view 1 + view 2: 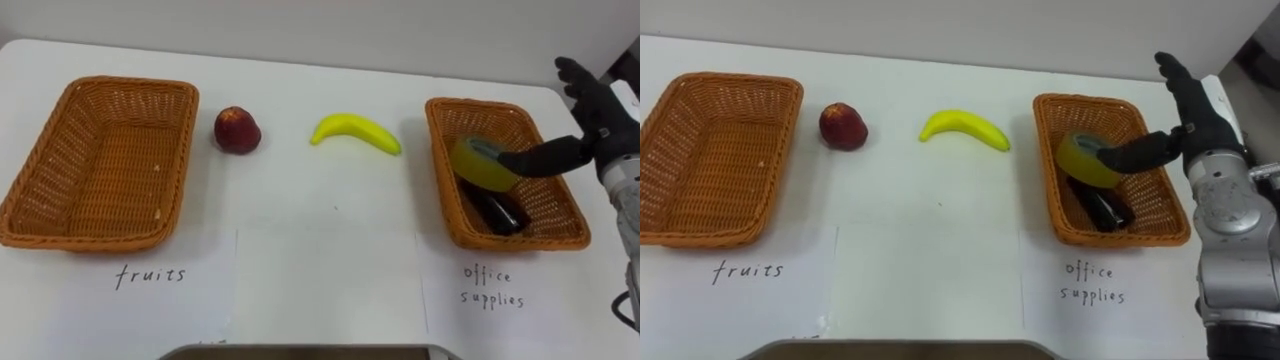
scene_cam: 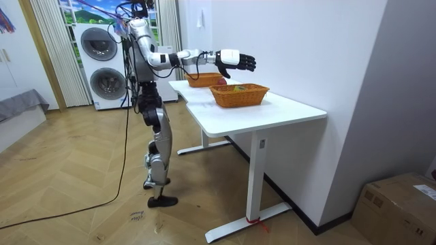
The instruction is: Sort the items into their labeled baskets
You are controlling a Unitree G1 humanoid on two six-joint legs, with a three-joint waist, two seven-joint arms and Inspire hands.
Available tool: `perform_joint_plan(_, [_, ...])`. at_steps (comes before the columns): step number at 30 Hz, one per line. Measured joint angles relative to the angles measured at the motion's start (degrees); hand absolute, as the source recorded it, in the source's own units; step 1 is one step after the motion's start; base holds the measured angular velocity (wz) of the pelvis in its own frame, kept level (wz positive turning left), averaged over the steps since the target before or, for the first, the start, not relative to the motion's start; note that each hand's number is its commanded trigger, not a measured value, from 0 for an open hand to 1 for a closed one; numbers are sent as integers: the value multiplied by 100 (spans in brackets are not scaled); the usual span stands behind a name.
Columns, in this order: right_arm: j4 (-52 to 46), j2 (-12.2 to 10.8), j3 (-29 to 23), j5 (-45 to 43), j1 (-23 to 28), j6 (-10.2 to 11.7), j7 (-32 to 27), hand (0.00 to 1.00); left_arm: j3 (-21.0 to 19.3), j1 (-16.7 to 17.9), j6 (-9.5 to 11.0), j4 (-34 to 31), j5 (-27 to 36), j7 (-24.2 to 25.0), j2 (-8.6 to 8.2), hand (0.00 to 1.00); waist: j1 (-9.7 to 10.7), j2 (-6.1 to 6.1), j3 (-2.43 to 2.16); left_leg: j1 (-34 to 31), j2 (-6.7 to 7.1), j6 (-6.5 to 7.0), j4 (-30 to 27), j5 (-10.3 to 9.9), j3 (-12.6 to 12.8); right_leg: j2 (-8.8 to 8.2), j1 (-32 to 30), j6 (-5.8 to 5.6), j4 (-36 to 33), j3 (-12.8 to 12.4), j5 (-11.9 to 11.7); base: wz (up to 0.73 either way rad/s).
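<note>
**A:** Quick status pls. Where's the right hand (image 1: 592, 118)?

**B:** Up over the far right edge of the right basket (image 1: 548, 205), arm coming in from the right. Fingers (image 1: 575, 80) straight & spread, pointing away from the robot. Thumb (image 1: 545, 155) sticks out sideways, tip at the tape roll (image 1: 481, 163). Hand's released, nothing gripped. Can't tell if the thumb tip actually touches the roll.

**A:** And the tape roll, where exactly?

**B:** Inside the right basket. Yellow, tilted, lower edge at a dark object (image 1: 500, 213) lying on the basket floor nr the front wall.

**A:** Fruit?

**B:** Both on the white tabletop (image 1: 330, 240), btwn the two baskets, toward the back. Red apple (image 1: 237, 130) is just beside the left basket (image 1: 95, 160), not touching it. Banana (image 1: 356, 131) is nearer the right basket, arched w/ both ends down. Apple & banana are apart.

**A:** Left basket?

**B:** Wicker, rectangular, same kind as the right one, at the tabletop's left side. Its bare woven floor shows.

**A:** Anything else on the tabletop?

**B:** A paper sheet (image 1: 150, 275) w/ handwriting in front of the left basket, another in front of the right.

**A:** Stance in the room view?

**B:** Upright at the tabletop's long front side, on the room view's left, one arm stretched level over the baskets. Stacked washing machines (image 2: 102, 58) stand behind it. Cardboard box (image 2: 402, 204) on the floor at the room view's right.
</note>
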State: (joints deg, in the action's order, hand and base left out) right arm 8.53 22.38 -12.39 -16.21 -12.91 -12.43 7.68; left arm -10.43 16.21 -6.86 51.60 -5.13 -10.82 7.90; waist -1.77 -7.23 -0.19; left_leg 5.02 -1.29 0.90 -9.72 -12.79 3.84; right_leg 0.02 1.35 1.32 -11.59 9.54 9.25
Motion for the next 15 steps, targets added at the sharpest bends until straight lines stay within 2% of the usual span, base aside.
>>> perform_joint_plan(2, [0,0,0,-5,0,0,0,0,1,10,0,0,0,-16,0,0,0,2,13,24,0,0,0,0,0,-1,28,0,1,-1,0,0])
perform_joint_plan(3, [1,0,0,-18,0,0,0,0,1,11,0,1,1,-25,0,0,-4,5,45,27,0,0,2,-1,0,-3,53,-2,5,-1,2,0])
perform_joint_plan(11, [30,0,0,45,1,7,4,0,6,-33,18,262,1,-26,15,0,-5,9,47,-23,29,-1,-15,-2,-1,9,16,0,3,-2,3,0])
perform_joint_plan(15, [63,0,0,412,1,59,25,0,2,7,24,257,-7,-17,31,0,-5,10,43,-23,23,-2,-22,-1,0,6,25,0,2,-3,3,2])
